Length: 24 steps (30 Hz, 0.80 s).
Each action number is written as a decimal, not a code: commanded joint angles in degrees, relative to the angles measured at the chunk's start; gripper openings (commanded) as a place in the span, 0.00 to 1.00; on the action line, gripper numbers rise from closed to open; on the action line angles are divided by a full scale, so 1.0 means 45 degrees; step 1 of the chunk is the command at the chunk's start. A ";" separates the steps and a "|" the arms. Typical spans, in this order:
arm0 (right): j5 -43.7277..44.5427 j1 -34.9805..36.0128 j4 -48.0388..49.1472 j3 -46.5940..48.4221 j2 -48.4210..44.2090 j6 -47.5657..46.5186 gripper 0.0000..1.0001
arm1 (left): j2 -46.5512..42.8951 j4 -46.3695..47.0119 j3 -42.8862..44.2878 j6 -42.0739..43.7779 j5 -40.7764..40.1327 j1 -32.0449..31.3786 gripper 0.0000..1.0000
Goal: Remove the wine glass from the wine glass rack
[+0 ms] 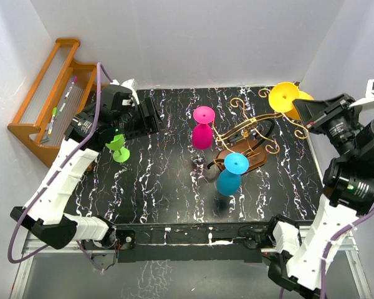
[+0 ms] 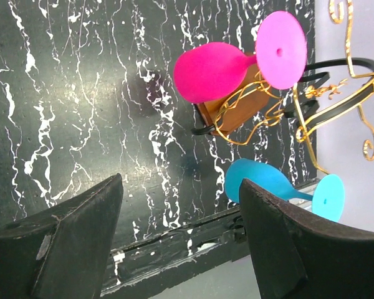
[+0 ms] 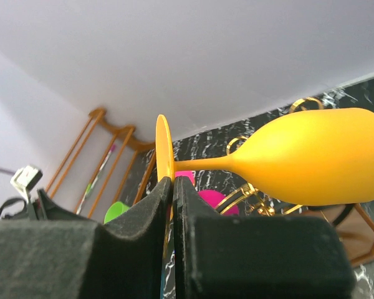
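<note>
The wine glass rack (image 1: 246, 134) of gold wire scrolls on a dark wooden base stands right of the table's middle. A pink glass (image 1: 202, 128) and a blue glass (image 1: 230, 174) hang upside down from its arms. My right gripper (image 1: 302, 111) is shut on the foot disc (image 3: 164, 149) of a yellow wine glass (image 1: 285, 96) at the rack's far right arm; I cannot tell whether the glass still touches the wire. In the right wrist view the yellow glass (image 3: 311, 156) lies sideways above my right gripper (image 3: 173, 184). My left gripper (image 1: 153, 115) is open and empty, left of the rack.
A green glass (image 1: 118, 149) sits on the black marbled table (image 1: 162, 180) under my left arm. An orange-brown stepped shelf (image 1: 50, 93) with pens stands at the far left. In the left wrist view the pink glass (image 2: 212, 71), blue glass (image 2: 262, 180) and rack (image 2: 336, 106) lie ahead.
</note>
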 commanded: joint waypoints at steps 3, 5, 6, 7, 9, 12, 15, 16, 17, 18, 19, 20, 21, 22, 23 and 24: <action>-0.1905 0.1684 0.2389 0.1999 0.1353 -0.2370 0.08 | -0.0292 -0.0696 0.1499 -0.0461 0.0021 -0.0068 0.73; -0.1876 0.2179 0.2179 0.2425 0.1793 -0.3092 0.08 | -0.0321 -0.0809 0.1719 -0.0673 0.0301 -0.0064 0.73; -0.1849 0.2415 0.2164 0.2559 0.1988 -0.3456 0.08 | -0.0347 -0.0867 0.1799 -0.0758 0.0396 -0.0059 0.73; -0.1789 0.2670 0.2132 0.2669 0.2159 -0.3833 0.08 | -0.0363 -0.0935 0.1872 -0.0850 0.0467 -0.0065 0.73; -0.1457 0.3280 0.2112 0.2855 0.2422 -0.4631 0.08 | -0.0453 -0.1077 0.1966 -0.1039 0.0552 -0.0064 0.73; -0.0873 0.4069 0.1989 0.3197 0.2865 -0.6025 0.08 | -0.0675 -0.1325 0.2101 -0.1402 0.0553 -0.0059 0.72; -0.0478 0.4815 0.2288 0.3190 0.3162 -0.7319 0.08 | -0.0852 -0.1484 0.2317 -0.1897 0.0641 -0.0067 0.72; -0.0373 0.5067 0.2334 0.3202 0.3250 -0.7822 0.08 | -0.0875 -0.1491 0.2379 -0.2037 0.0710 -0.0064 0.72; -0.0230 0.5308 0.2478 0.3154 0.3317 -0.8190 0.08 | -0.0871 -0.1513 0.2475 -0.2123 0.0762 -0.0059 0.71; -0.0119 0.5543 0.2645 0.3014 0.3321 -0.8634 0.08 | -0.0816 -0.1550 0.2635 -0.2175 0.0778 -0.0058 0.71; -0.0084 0.5744 0.2837 0.2833 0.3319 -0.9107 0.08 | -0.0736 -0.1636 0.2841 -0.2184 0.0749 -0.0053 0.71; -0.0130 0.5988 0.3071 0.2610 0.3289 -0.9569 0.08 | -0.0621 -0.1732 0.3104 -0.2188 0.0716 -0.0067 0.71; -0.0067 0.6144 0.3279 0.2353 0.3237 -1.0046 0.08 | -0.0487 -0.1871 0.3388 -0.2176 0.0680 -0.0054 0.71; 0.0045 0.6544 0.3495 0.2128 0.3169 -1.0494 0.08 | -0.0346 -0.2022 0.3682 -0.2150 0.0634 -0.0053 0.71; 0.0161 0.6799 0.3539 0.1973 0.3175 -1.0921 0.08 | -0.0219 -0.2163 0.3997 -0.2130 0.0584 -0.0062 0.71; 0.0266 0.7038 0.3442 0.1924 0.3201 -1.1468 0.08 | -0.0095 -0.2313 0.4261 -0.2127 0.0544 -0.0053 0.71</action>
